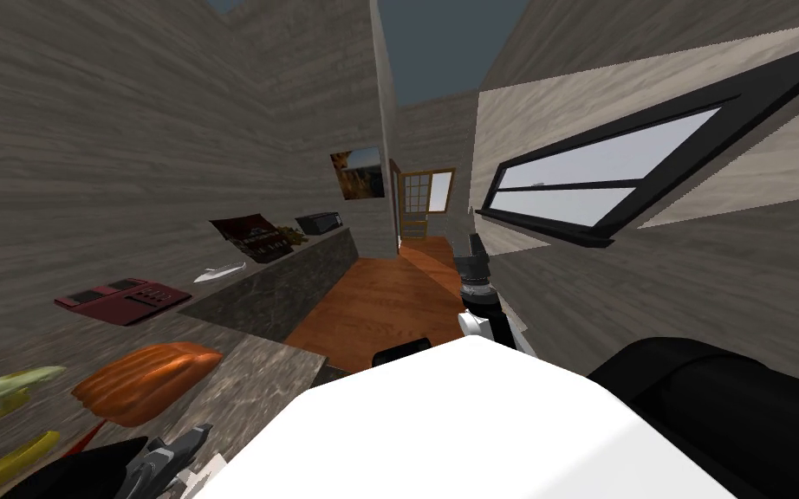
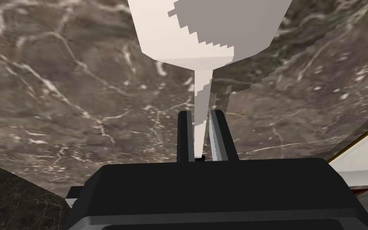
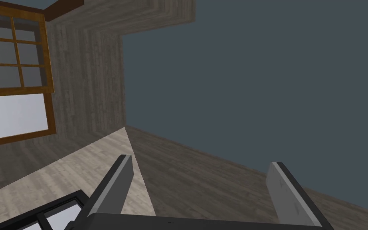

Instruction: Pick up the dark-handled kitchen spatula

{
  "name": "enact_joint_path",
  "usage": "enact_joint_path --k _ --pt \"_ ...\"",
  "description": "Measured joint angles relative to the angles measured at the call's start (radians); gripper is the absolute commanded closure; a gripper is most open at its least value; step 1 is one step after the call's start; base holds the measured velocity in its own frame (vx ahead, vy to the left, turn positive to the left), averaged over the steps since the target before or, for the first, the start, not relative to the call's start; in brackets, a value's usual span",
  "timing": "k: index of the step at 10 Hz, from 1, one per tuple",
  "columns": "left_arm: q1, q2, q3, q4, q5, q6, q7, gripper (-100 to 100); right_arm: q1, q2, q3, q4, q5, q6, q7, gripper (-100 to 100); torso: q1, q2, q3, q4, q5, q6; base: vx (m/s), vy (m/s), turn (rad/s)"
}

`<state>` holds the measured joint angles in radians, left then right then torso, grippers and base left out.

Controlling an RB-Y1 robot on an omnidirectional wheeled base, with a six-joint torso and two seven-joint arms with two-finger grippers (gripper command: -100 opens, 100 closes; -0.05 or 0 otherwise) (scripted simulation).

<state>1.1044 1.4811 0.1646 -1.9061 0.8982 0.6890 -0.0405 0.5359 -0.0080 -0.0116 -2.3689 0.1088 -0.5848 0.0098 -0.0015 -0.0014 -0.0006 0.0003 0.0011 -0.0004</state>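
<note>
Head view: the left claw (image 1: pixel 177 446) is low over the near end of the brown marbled tabletop (image 1: pixel 250 368), close in front of me. On the tabletop beside it lies a ribbed orange lump (image 1: pixel 146 381), with yellow and pale green produce (image 1: pixel 3 394) just beyond that. Farther along lie a flat dark red slab (image 1: pixel 120 299), a small white knife-like piece (image 1: pixel 220 271), a dark red bag (image 1: pixel 250 236) and a black box (image 1: pixel 318 223). The right claw (image 1: pixel 474 244) is raised on the other side, near the black-framed window (image 1: pixel 597 186).

Left wrist view: the left claw is narrow, its 2 fingers (image 2: pixel 186 135) pressed against the sides of the thin pale stem of the spatula (image 2: pixel 207 32). The broad, whitish blade stands out beyond the fingertips, over the marbled tabletop. A grey shadow of the stem falls on the stone just beside it. Only a tiny dark bit shows where the stem meets the claw's body, so I cannot make out the handle.

Right wrist view: the right claw's 2 fingers (image 3: pixel 119 187) stand wide apart with nothing between them.
</note>
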Motion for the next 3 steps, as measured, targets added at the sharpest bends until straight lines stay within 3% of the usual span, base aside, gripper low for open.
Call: enact_joint_path --k 1,2,3 --pt "-0.025 0.023 -0.006 -0.001 0.016 0.011 -0.006 100 0.000 0.000 0.000 0.000 0.000 0.000 0.000 0 0.000 0.000 0.000 0.000 0.000 -0.001 -0.009 -0.009 0.177" --pt "-0.043 0.044 -0.005 -0.011 0.027 0.026 -0.007 100 0.000 0.000 0.000 0.000 0.000 0.000 0.000 0 0.000 0.000 0.000 0.000 0.000 0.000 -0.003 -0.006 0.024" --pt "-0.044 0.045 -0.004 -0.012 0.028 0.030 -0.007 0 0.000 0.000 0.000 0.000 0.000 0.000 0.000 0 0.001 0.000 0.000 0.000 0.000 0.000 0.000 0.000 0.000"
